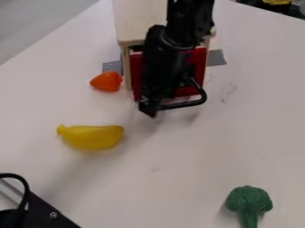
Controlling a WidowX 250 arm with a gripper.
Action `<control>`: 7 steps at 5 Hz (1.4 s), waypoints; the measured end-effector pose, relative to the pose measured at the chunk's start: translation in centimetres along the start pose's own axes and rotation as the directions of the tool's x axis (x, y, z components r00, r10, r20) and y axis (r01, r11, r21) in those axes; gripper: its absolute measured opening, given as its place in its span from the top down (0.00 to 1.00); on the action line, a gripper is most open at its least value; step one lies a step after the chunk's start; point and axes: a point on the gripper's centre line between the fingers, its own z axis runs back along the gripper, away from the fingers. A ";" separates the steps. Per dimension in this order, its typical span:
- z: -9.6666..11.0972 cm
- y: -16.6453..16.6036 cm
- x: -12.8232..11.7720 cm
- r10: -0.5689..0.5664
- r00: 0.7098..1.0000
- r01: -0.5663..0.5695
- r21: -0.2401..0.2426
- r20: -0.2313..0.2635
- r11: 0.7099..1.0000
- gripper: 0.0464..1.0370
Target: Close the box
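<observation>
by the red panel (198, 67), the end effector (150, 107) hangs down.

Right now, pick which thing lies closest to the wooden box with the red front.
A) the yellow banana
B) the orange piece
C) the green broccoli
B: the orange piece lies right beside the box, with the banana and broccoli farther off.

White tabletop (179, 187) with small dark scuffs (228, 91) at right; beyond slanting edge at upper left, smooth grey floor (35, 26); soft light, blurred shadows (74, 171).
</observation>
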 end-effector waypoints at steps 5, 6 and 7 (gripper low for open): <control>1.6 -3.4 2.5 0.095 0.992 -0.094 0.017 -0.086 0.995 0.04; 0.7 -0.5 1.2 0.064 0.993 -0.057 0.080 -0.096 0.995 0.04; 1.2 1.6 -0.8 -0.003 0.994 0.010 0.066 -0.110 0.998 0.04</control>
